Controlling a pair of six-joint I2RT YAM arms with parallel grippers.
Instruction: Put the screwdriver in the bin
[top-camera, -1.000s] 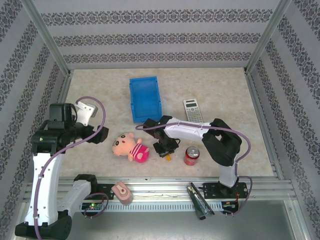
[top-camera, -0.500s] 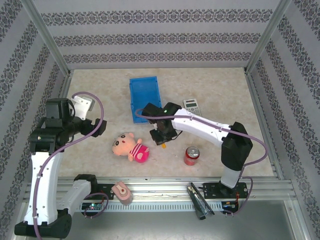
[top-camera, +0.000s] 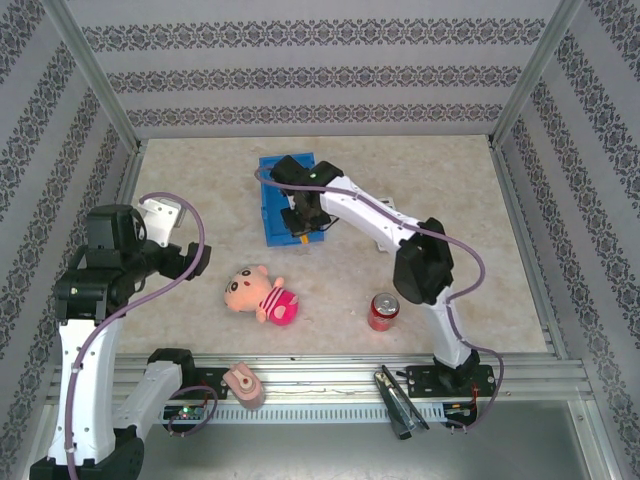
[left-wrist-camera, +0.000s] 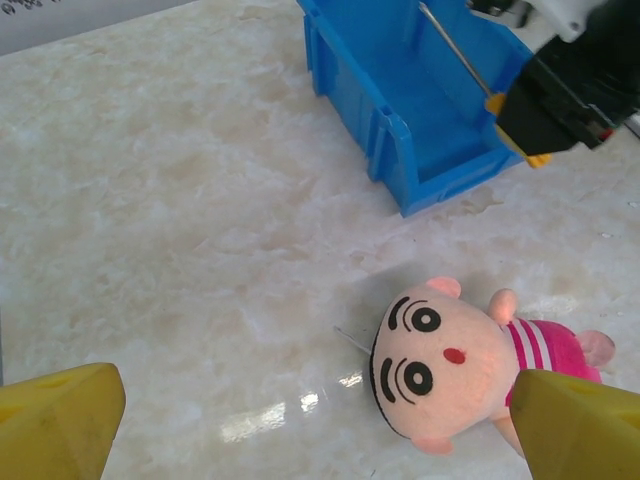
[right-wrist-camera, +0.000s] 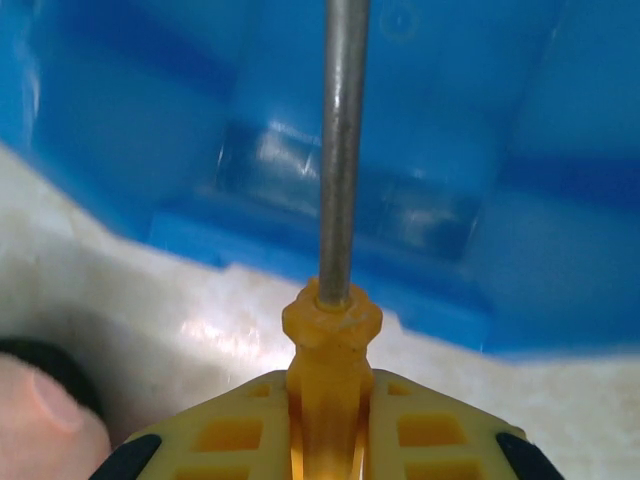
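Right pincer (right-wrist-camera: 330, 425) clamped on screwdriver (right-wrist-camera: 340, 150) handle, shaft reaching over near wall of bin (right-wrist-camera: 120, 120). Left pincer (left-wrist-camera: 320, 425) released, above desk (left-wrist-camera: 150, 200).

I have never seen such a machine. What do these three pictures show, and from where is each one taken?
These are two robot arms bolted to a table. The wide picture looks down from above and behind them: left arm, right arm. The other two come from small cameras on the wrists. On the table lie a blue bin, a plush doll and a soda can. The right claw grips a screwdriver by its orange handle, shaft over the bin. The left claw is open and empty.
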